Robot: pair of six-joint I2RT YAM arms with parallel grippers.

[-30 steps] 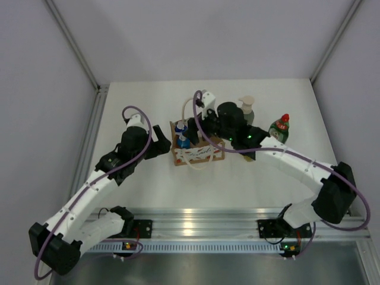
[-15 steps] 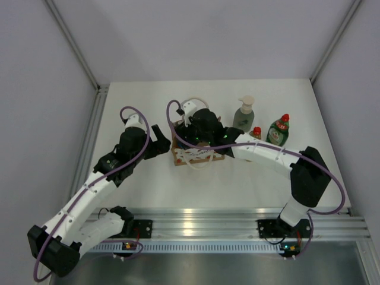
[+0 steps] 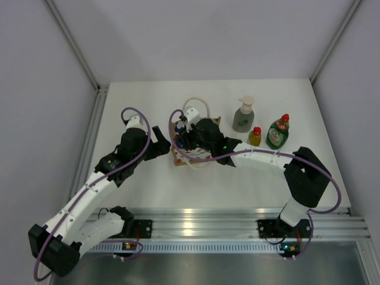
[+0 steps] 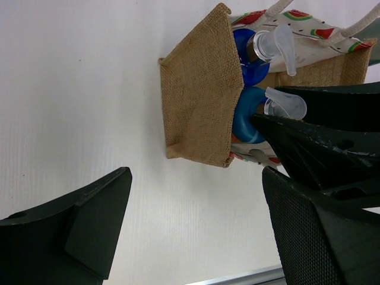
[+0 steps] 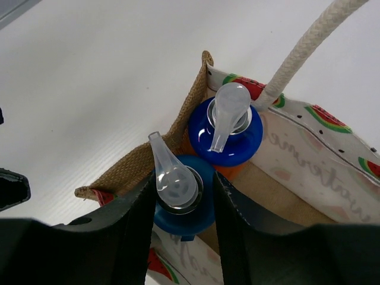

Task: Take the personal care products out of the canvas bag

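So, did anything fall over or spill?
No, nothing stands out. The pump bottle, yellow bottle and green bottle stand upright on the table. The two blue bottles sit tops-up inside the canvas bag. No spill shows.

Bag (image 4: 199,107) holds two bottles (image 5: 228,127); three bottles (image 3: 255,136) stand to its right.

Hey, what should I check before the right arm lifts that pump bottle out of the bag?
1. Right end effector straddles the blue bottle at its pump neck: ok.
2. Grip fully closed: not ok, still closing.
3. Rope handle clear of the lift path: ok.
4. Left end effector bracing the canvas bag: not ok, open and apart.
5. Other blue bottle outside the fingers: ok.
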